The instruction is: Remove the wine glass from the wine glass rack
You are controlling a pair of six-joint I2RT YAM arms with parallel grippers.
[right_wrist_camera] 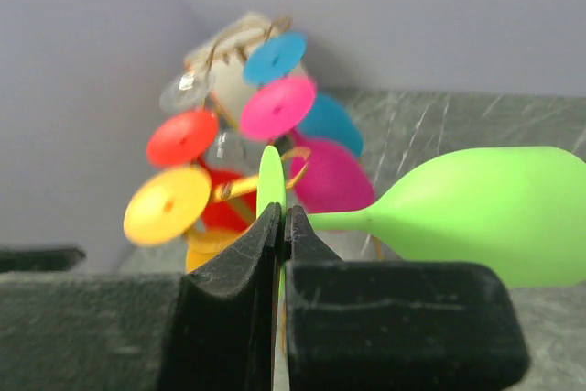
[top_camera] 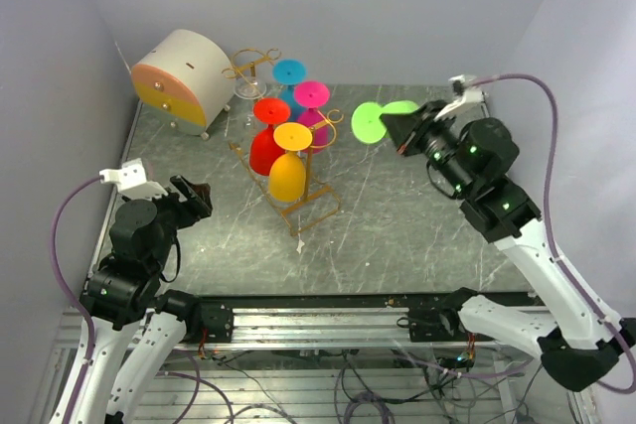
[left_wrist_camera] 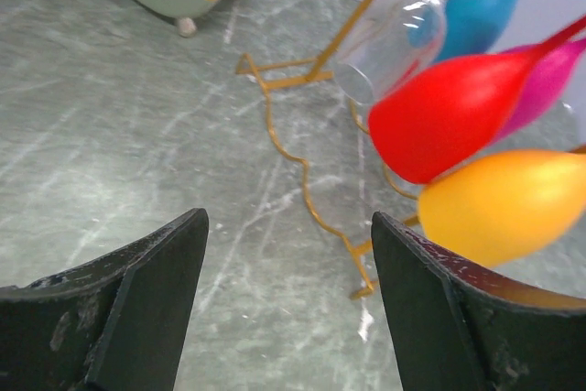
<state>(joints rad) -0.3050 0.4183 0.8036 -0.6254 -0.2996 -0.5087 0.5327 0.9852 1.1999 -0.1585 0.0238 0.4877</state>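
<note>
My right gripper (top_camera: 401, 134) is shut on the round foot of a green wine glass (top_camera: 370, 123), which it holds in the air just right of the rack. In the right wrist view the green foot (right_wrist_camera: 271, 180) stands edge-on between the pressed fingertips, and the bowl (right_wrist_camera: 485, 212) lies sideways to the right. The gold wire wine glass rack (top_camera: 310, 208) stands mid-table with red (top_camera: 265, 149), yellow (top_camera: 286, 176), magenta (top_camera: 316, 126), blue (top_camera: 289, 73) and clear glasses hanging on it. My left gripper (top_camera: 196, 196) hovers open at the table's left, its view showing the rack's feet (left_wrist_camera: 311, 208) ahead.
A round white-and-orange drawer box (top_camera: 184, 81) stands at the back left corner. Walls close in the table on the left, back and right. The red (left_wrist_camera: 439, 116) and yellow (left_wrist_camera: 504, 208) bowls hang low, close to the left gripper's right finger.
</note>
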